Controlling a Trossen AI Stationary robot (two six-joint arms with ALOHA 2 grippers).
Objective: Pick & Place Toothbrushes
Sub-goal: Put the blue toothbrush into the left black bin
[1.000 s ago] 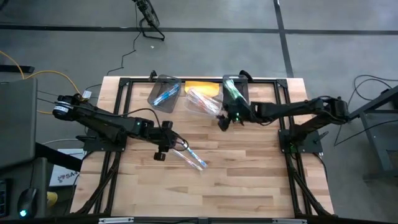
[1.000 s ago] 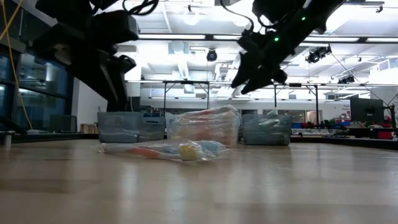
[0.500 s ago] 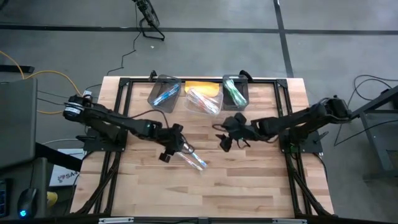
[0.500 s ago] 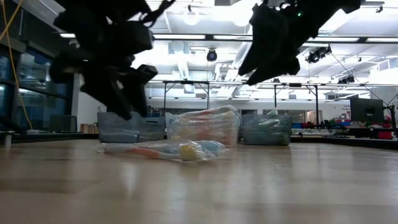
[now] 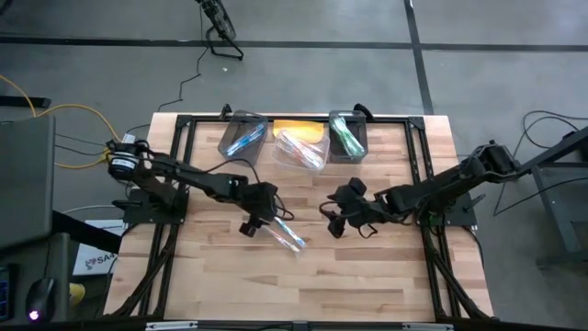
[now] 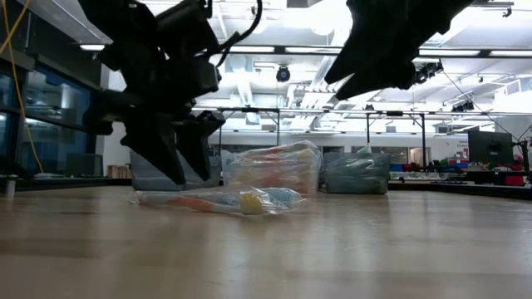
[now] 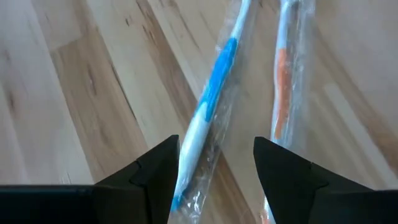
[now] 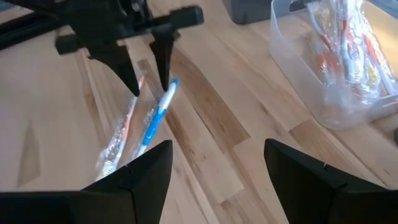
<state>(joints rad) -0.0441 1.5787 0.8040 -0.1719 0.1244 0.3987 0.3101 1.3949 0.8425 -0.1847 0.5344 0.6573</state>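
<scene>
Now I've got the left tool (image 5: pixel 260 213) lower than a second ago and shifted right, fingers spread wide, straddling the blue toothbrush (image 7: pixel 208 106) on the wooden surface (image 5: pixel 367 276), nothing gripped. Orange toothbrush (image 7: pixel 283 81) lies just beside the blue one, both in clear wrappers, mid-surface. Right tool (image 5: pixel 342 221) has left the green bin (image 5: pixel 347 136) at the back and moved level toward the centre, jaws wide, empty, hovering off the surface. Rest of the toothbrushes sit in the three back bins; blue bin (image 5: pixel 241 138) and clear bin (image 5: pixel 301 147) haven't moved
</scene>
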